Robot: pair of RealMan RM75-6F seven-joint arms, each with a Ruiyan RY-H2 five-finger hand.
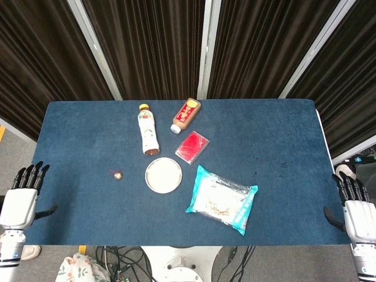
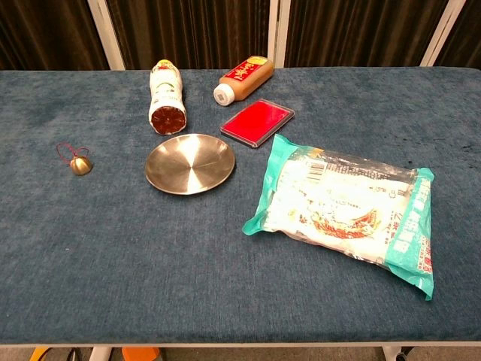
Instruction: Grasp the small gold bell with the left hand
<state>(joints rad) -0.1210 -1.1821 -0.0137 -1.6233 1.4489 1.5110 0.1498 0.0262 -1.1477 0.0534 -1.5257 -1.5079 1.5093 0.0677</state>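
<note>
Dark curtains behind blue table [image 1: 282, 123], mid-frame clutter: noodle packet [image 1: 222, 200], bottles, metal dish [image 1: 163, 175]. Left hand [image 1: 22, 197] at lower-left edge, released, fingers apart; right hand [image 1: 357, 208] lower right, also empty, far off. Small gold bell [image 1: 118, 175] sits left of dish, up-right of left hand, well apart; red cord [image 2: 66, 151] trails up-left, bell's axis unclear.

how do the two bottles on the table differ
The white bottle has a yellow cap and a pale label with a red base; the brown bottle has a white cap and a red-yellow label. The white bottle points straight toward the far edge; the brown bottle lies angled. Both lie on their sides near the far edge of the table.
</note>
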